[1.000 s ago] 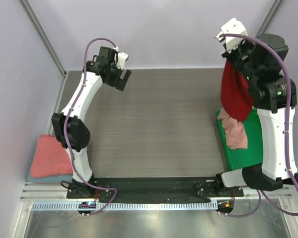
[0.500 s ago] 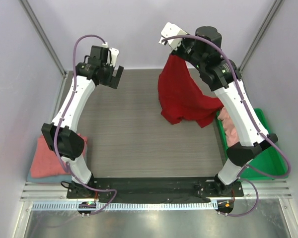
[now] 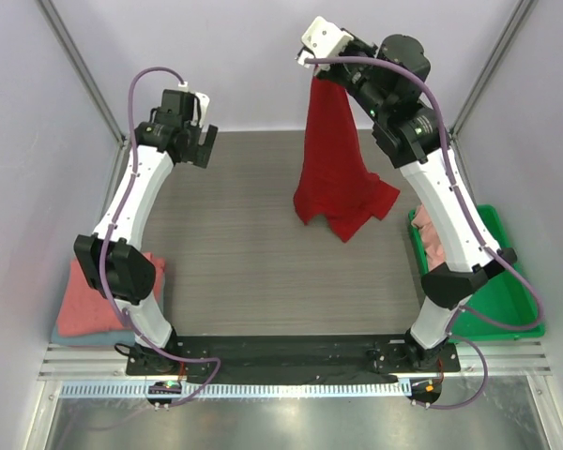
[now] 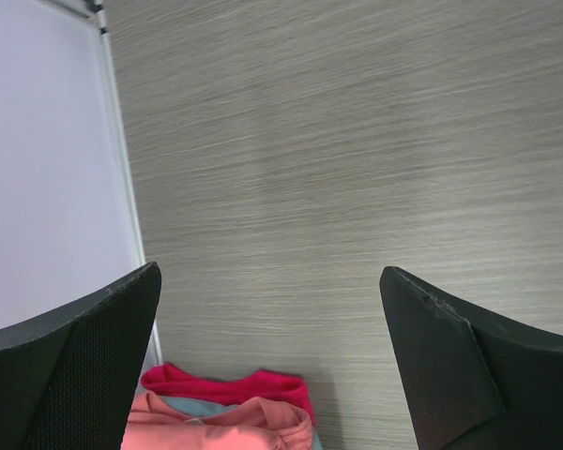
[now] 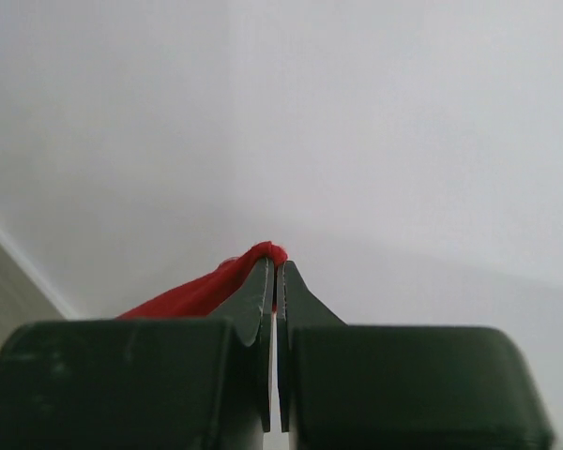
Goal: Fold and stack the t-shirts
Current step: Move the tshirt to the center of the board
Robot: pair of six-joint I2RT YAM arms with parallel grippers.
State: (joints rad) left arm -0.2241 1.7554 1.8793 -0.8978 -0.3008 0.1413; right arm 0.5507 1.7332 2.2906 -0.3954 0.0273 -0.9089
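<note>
My right gripper is raised high at the back and shut on the deep red t-shirt, which hangs down over the table's far middle. In the right wrist view a red edge of the shirt pokes past the shut gripper. My left gripper is open and empty above the far left of the table. A stack of folded t-shirts lies at the near left, salmon-pink on top; the left wrist view shows its red, blue-grey and pink layers. A salmon-pink t-shirt lies in the green tray.
The green tray stands at the right edge of the table. Pale walls close in the back and both sides. The grey wood-grain table lies between the arms, and a metal rail runs along the near edge.
My right gripper has carried the red t-shirt from over the tray up and left to the back middle, where it now hangs straighter. My left gripper has drifted left.
</note>
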